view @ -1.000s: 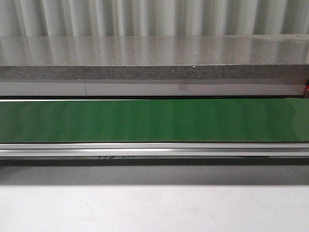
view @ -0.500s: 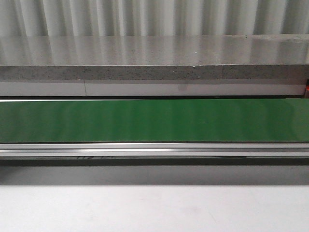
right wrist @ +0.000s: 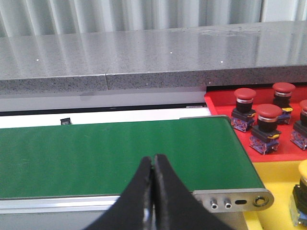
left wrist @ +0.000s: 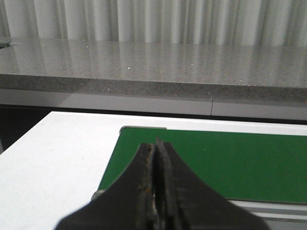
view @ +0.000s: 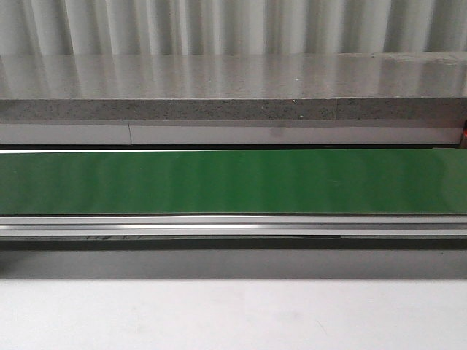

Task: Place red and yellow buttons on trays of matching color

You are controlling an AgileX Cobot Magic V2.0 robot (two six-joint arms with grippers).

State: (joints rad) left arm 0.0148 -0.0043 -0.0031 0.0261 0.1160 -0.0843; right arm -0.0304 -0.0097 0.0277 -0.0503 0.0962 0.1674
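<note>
In the right wrist view a red tray (right wrist: pixel 225 108) past the belt's end holds several red buttons (right wrist: pixel 266 125). Beside it lies a yellow tray (right wrist: pixel 276 184) with one yellow button (right wrist: pixel 302 191) cut off by the frame edge. My right gripper (right wrist: pixel 153 159) is shut with nothing in it, above the near side of the green belt (right wrist: pixel 110 153). My left gripper (left wrist: pixel 154 144) is shut and empty too, over the belt's other end (left wrist: pixel 216 163). The front view shows only the bare belt (view: pixel 233 182); no button, tray or gripper appears there.
A grey stone ledge (view: pixel 233 87) runs behind the belt, with a pale corrugated wall above it. The belt has a metal side rail (view: pixel 233 226) and a metal end plate (right wrist: pixel 235 199). White tabletop (left wrist: pixel 53 153) lies around the belt's left end.
</note>
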